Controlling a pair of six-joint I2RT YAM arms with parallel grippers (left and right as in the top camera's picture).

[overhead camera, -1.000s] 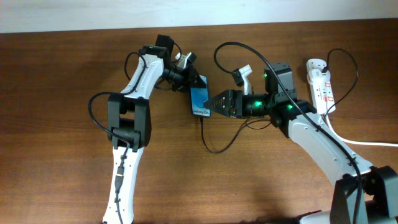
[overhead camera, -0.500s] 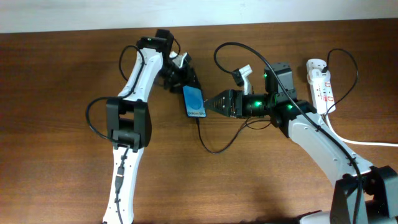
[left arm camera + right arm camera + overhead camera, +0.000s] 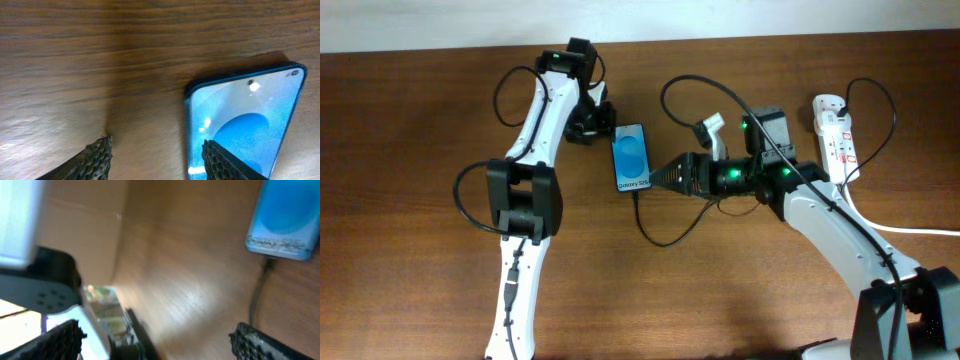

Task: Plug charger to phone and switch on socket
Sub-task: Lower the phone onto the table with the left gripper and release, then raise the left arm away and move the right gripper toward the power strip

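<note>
Two sets of fingers stand open and empty around a Galaxy S25+ phone (image 3: 631, 158), which lies flat and screen-up near the middle of the wooden surface (image 3: 410, 200). The left fingers (image 3: 95, 157) are spread apart at the phone's top end, one hanging over a corner of the lit screen and gripping nothing. The right fingers (image 3: 57, 342) are also parted, with only bare wood between them, and point at the phone's lower edge from just beside it.

The charger (image 3: 660, 238), a thin black cable, loops across the wood and meets that lower edge. In the blurred right wrist view its tip appears to be seated in the port, so the plugging step looks done.

The switching step appears to be what is left. The socket (image 3: 837, 130), a white power strip with a thick white cord (image 3: 910, 229), lies well apart at the right arm's far side. The right arm would have to turn away from the phone and press one switch, too small to make out from above.

The phone is slim and dark-edged. Its blue screen shows a darker circle and the model name.
</note>
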